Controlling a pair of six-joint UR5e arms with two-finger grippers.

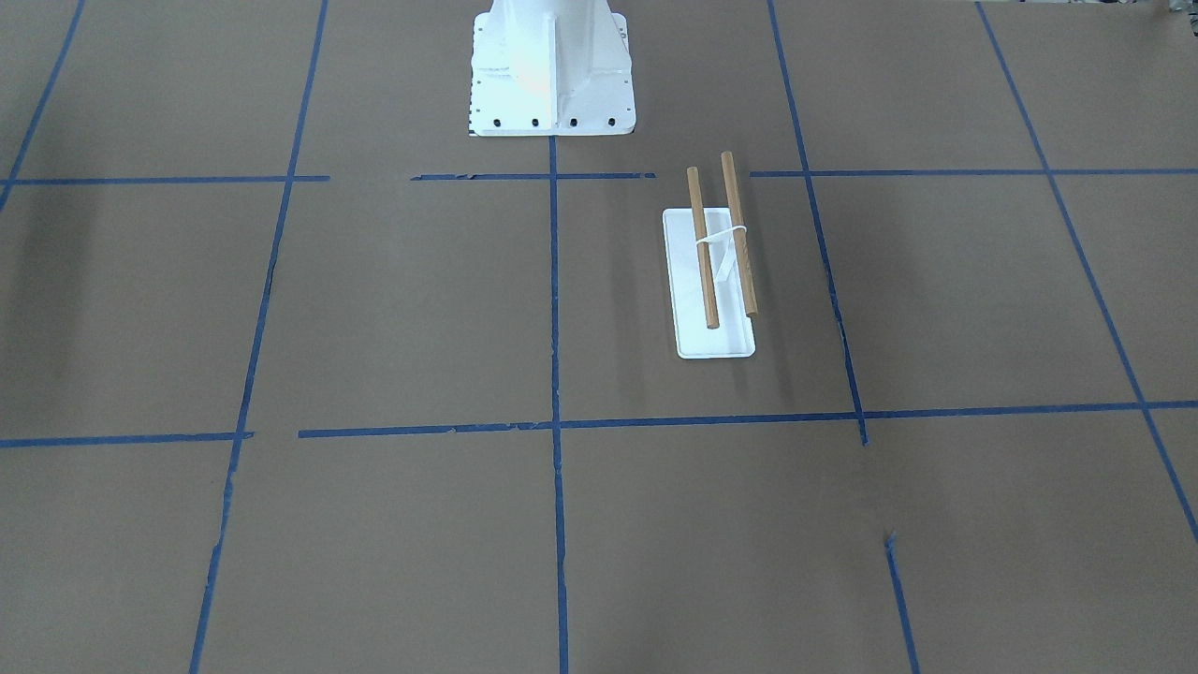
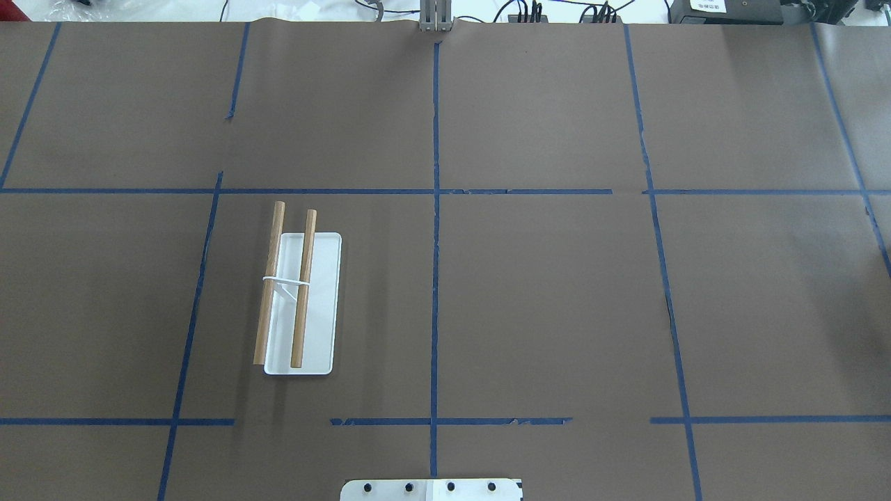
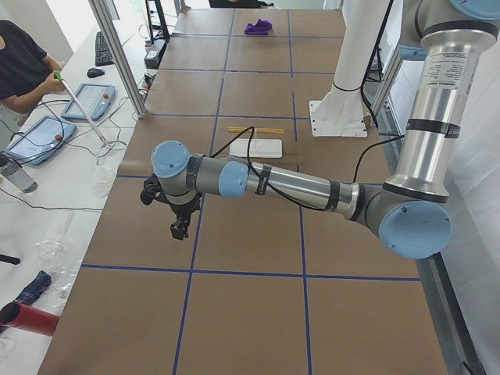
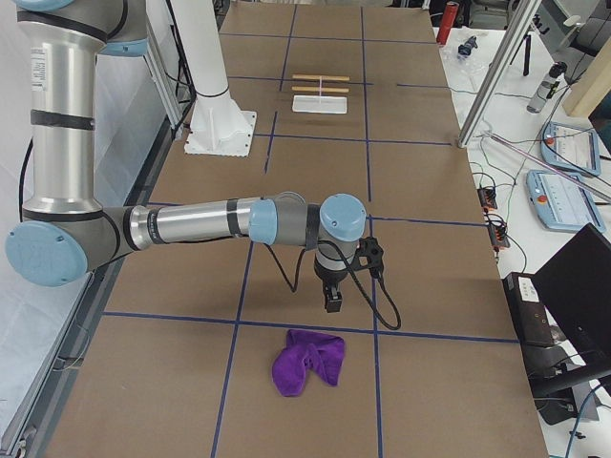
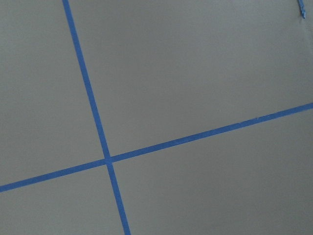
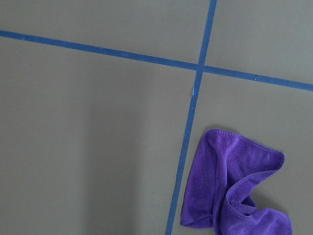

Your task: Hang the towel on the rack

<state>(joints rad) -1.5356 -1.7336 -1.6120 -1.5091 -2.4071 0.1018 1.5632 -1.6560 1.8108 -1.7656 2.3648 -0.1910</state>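
The purple towel [image 4: 305, 363] lies crumpled on the brown table at the robot's right end; it also shows in the right wrist view [image 6: 230, 191] and far off in the exterior left view [image 3: 258, 27]. The rack [image 2: 320, 306], two wooden dowels over a white base, stands bare on the robot's left side [image 1: 716, 337]. My right gripper [image 4: 332, 301] hangs above the table just short of the towel. My left gripper [image 3: 180, 229] hangs over bare table far from the rack. Both show only in side views, so I cannot tell whether they are open or shut.
The white robot pedestal [image 1: 552, 84] is bolted at the table's middle. Blue tape lines [image 2: 435, 278] grid the brown surface. An operator [image 3: 23, 70] sits beyond the table's far edge beside tablets. Aluminium posts [image 4: 487, 81] stand along the far edge.
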